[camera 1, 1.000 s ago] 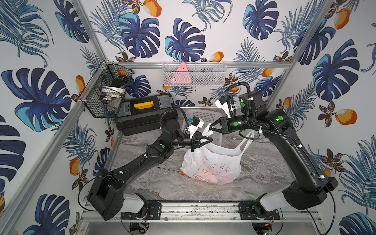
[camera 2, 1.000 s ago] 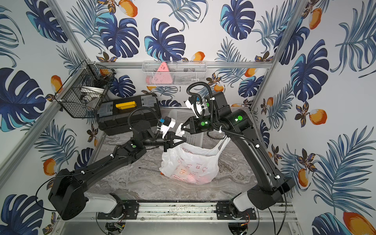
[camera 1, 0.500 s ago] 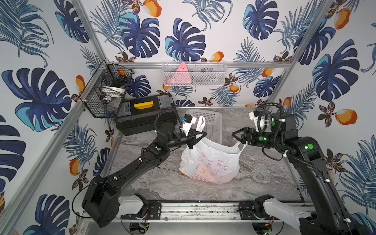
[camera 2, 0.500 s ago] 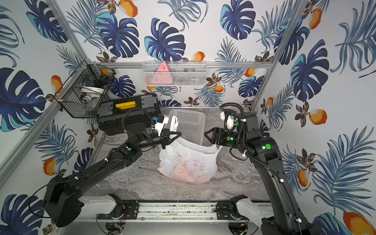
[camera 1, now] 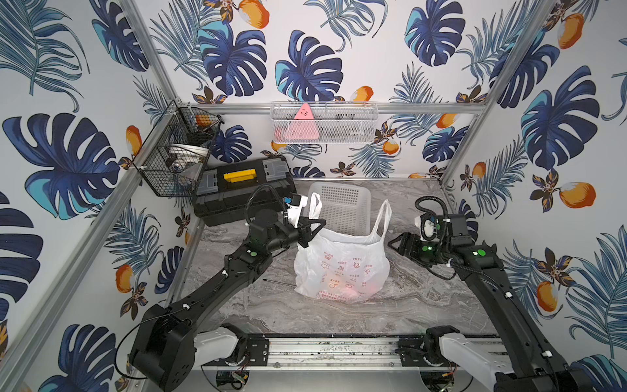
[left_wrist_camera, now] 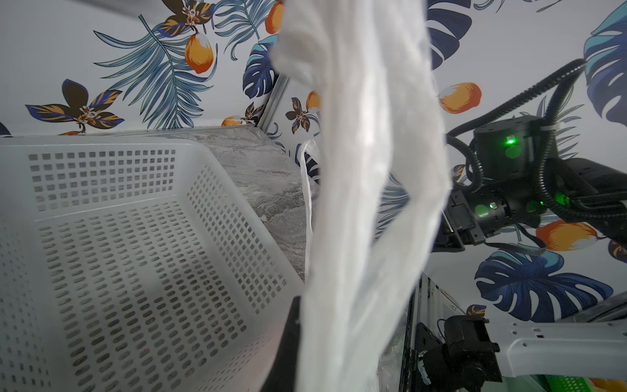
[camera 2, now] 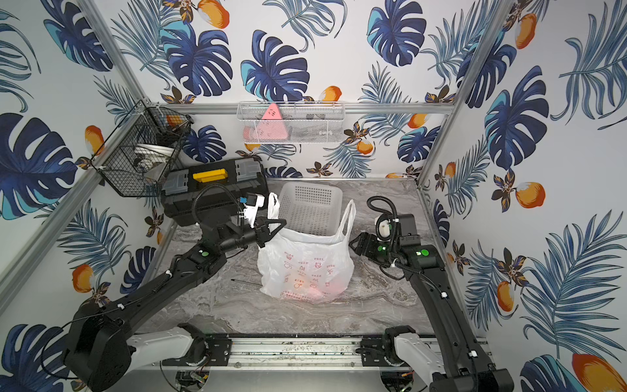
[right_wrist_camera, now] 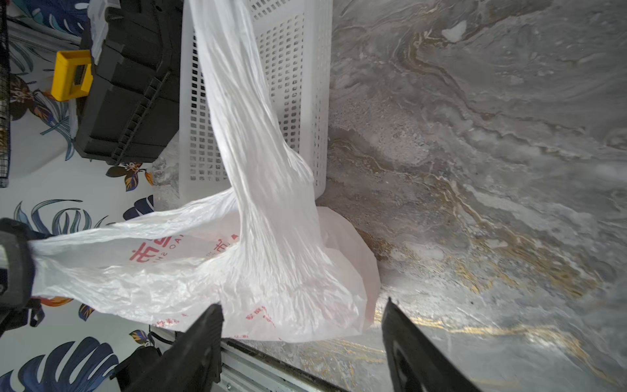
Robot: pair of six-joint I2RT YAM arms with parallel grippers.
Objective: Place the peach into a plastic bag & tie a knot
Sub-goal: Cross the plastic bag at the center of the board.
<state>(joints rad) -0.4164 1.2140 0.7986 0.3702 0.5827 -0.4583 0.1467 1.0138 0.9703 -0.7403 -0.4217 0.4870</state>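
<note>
One plastic bag (camera 1: 342,268) stands mid-table (camera 1: 424,298), a peach (camera 1: 364,286) glowing orange-pink through its lower wall. Just behind it sits a white perforated basket (camera 1: 342,203). A wire basket (camera 1: 169,163) on the side wall holds a white dish, and a mesh shelf (camera 1: 339,127) on the back wall holds a pink triangle (camera 1: 302,122). The bag stands upright, mouth up, both handle loops rising untied. The left gripper (camera 1: 307,236) is clamped at the foot of one loop. The right gripper (camera 1: 393,242), jaws apart, hangs beside the bag, touching nothing.
</note>
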